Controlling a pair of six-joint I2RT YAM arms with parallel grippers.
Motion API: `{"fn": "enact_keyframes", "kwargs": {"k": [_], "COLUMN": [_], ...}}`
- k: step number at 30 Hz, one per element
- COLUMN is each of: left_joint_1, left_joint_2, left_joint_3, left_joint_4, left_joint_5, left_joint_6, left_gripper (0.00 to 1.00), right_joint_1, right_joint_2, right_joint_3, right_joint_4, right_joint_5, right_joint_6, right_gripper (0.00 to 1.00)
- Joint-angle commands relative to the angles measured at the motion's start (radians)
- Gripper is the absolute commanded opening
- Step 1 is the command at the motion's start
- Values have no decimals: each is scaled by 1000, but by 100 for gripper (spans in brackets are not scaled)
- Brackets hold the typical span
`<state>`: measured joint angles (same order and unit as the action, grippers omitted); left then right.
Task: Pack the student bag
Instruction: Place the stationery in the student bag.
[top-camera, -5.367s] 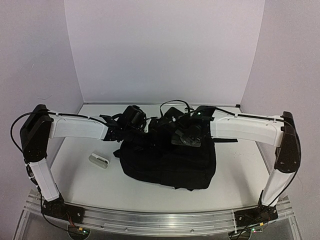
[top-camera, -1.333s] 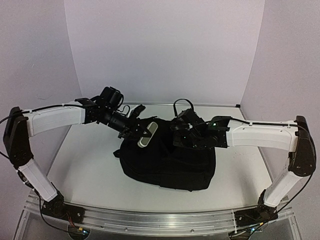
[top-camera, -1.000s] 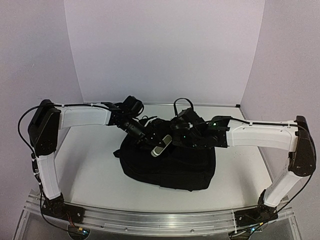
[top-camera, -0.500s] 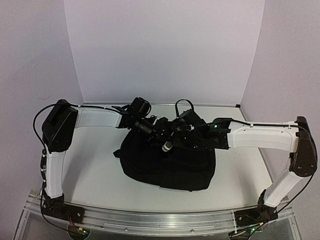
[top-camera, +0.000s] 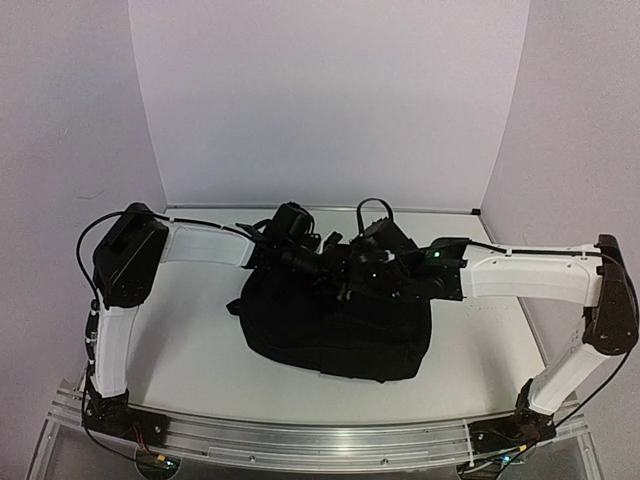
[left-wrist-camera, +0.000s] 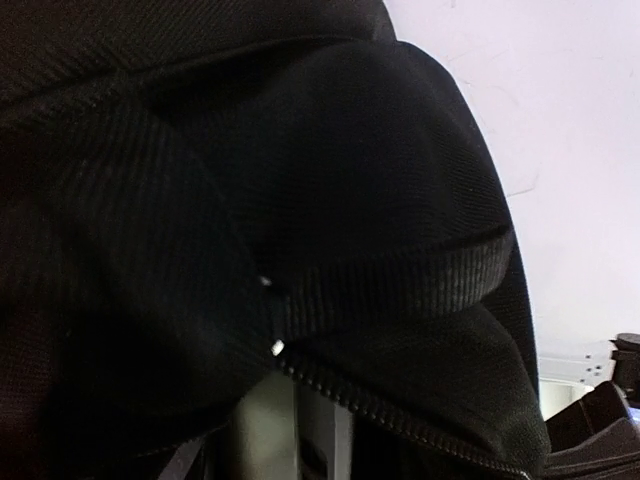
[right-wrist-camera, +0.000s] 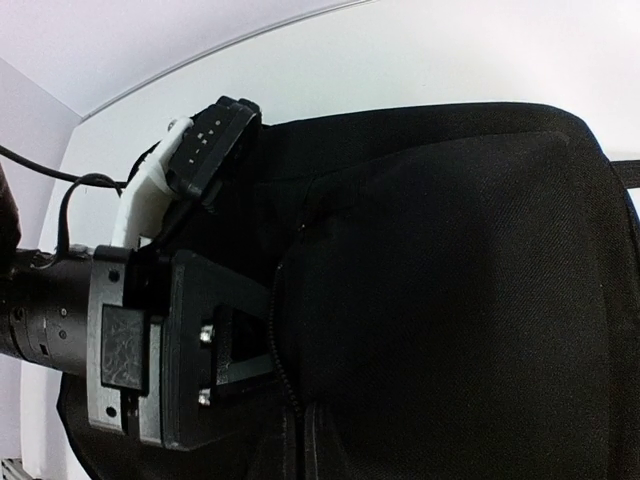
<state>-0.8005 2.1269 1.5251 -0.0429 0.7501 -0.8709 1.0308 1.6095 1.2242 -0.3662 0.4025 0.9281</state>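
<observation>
The student bag (top-camera: 335, 335), a large black fabric backpack, lies on the white desk (top-camera: 190, 360), with one arm on each side of it. Its far edge is bunched and raised; its near part lies flatter on the desk.

Both arms reach in over that raised far edge. The left claw (top-camera: 330, 270) comes from the bag's left and is sunk among the folds at the bag's top. Its fingers are lost in black fabric, and I cannot tell how wide they stand. The right claw (top-camera: 358, 285) comes from the bag's right, just beside the left one, and is closed tight. Whether it pinches cloth cannot be made out.

The left wrist view is filled with bag fabric. A webbing band (left-wrist-camera: 400, 285) crosses a rounded fold and a zip line (left-wrist-camera: 400, 425) runs beneath it. A pale grey surface (left-wrist-camera: 290, 435) shows in the gap under the zip; what it is cannot be determined.
</observation>
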Motion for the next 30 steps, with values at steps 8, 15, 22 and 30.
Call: {"fn": "enact_keyframes", "kwargs": {"k": [8, 15, 22, 30], "left_joint_1": [5, 36, 79, 84], "left_joint_2": [-285, -430, -494, -447], "left_joint_3": [-90, -178, -241, -175], "left_joint_4": [-250, -415, -379, -364], "left_joint_5": [-228, -381, -391, -367], "left_joint_6": [211, 243, 216, 222], "left_gripper": [77, 82, 83, 83], "right_joint_1": [5, 5, -13, -17], "right_joint_2": [-91, -174, -141, 54], "right_joint_3": [-18, -36, -42, 6], "right_joint_4": [38, 26, 19, 20], "right_joint_5": [16, 52, 14, -66], "right_joint_6": [15, -3, -22, -48], "right_gripper": [4, 42, 37, 24]}}
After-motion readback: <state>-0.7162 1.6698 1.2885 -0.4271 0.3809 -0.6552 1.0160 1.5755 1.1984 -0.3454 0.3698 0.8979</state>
